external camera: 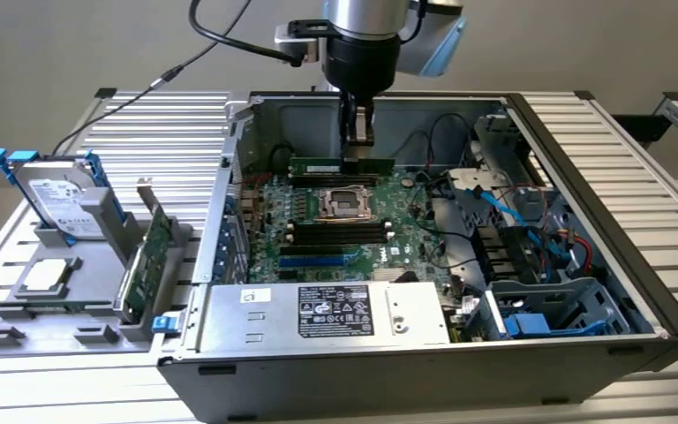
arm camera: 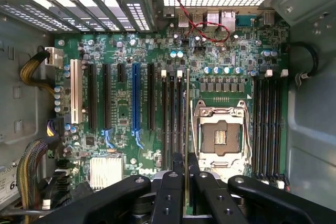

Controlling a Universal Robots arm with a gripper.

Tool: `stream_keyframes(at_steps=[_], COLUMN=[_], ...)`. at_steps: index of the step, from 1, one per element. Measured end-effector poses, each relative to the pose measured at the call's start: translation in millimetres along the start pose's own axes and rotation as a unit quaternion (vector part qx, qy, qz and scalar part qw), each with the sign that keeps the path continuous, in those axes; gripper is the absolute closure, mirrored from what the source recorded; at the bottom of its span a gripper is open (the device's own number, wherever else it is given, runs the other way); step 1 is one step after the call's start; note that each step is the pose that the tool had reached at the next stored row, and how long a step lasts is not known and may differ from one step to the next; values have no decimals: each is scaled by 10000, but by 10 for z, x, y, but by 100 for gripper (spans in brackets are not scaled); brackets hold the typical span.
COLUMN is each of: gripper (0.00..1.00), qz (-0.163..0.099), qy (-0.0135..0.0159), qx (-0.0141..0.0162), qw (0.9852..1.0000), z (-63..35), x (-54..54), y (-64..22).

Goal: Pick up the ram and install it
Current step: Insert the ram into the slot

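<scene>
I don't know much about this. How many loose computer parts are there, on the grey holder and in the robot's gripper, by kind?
Hard drive: 1, standing on the grey holder
Silver processor chip: 1, lying on the holder
Green expansion card: 1, upright on the holder
Ram stick: 1, held in the gripper inside the open computer case
Total: 4

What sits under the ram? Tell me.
The ram, gripped by the end effector, hangs over the black memory slots beside the empty processor socket. The slot directly beneath is hidden by its edge.
</scene>
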State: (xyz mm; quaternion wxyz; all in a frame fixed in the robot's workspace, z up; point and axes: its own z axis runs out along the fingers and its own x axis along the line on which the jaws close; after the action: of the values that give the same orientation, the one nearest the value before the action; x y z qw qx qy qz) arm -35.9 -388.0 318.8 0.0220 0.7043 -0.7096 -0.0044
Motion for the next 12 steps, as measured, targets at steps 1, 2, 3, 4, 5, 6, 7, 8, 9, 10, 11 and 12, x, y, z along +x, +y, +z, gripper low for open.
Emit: stream_keyframes(at_steps=[1,2,3,4,5,6,7,8,9,10,11,12], gripper=[86,86,86,86,86,86,86,86,86,86,86,86], qz=[0,0,0,0,0,0,0,0,0,0,0,0], qy=[0,-3,-3,-4,-6,-7,-7,-6,-6,-6,-7,-7], qx=[0,1,1,1,1,1,1,1,1,1,1,1], qw=[10000,10000,10000,10000,10000,10000,10000,10000,10000,10000,10000,10000], z=[2,19,36,54,72,91,109,127,145,163,181,199], x=[0,-1,-1,-1,-2,-2,-3,-3,-4,-4,-5,-5], y=[0,-1,-1,-2,-3,-3,-4,-5,-5,-6,-7,-8])
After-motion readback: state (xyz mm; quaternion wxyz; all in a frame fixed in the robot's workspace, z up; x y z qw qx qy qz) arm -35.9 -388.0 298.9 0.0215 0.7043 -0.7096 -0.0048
